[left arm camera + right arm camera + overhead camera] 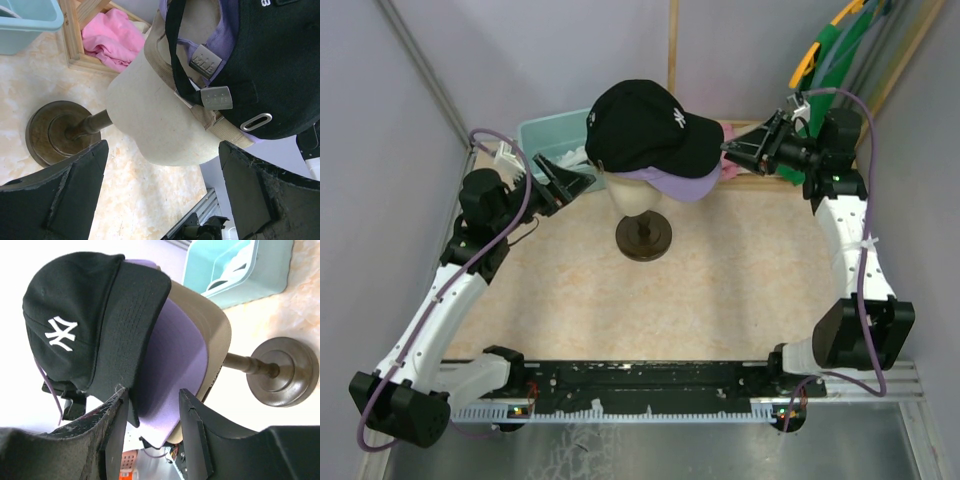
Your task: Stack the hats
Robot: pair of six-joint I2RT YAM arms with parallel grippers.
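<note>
Three hats sit stacked on a mannequin head: tan lowest, purple in the middle, black with a white logo on top. The right wrist view shows the black, purple and tan brims fanned out. My right gripper is open, its fingers either side of the black and purple brim tips. My left gripper is open wide just behind the head, below the caps' back straps. A white cap lies in the teal bin.
The head stands on a dark wooden round base at mid table. A pink cloth lies in a wooden frame behind it. A green top hangs at the back right. Grey walls close in on both sides.
</note>
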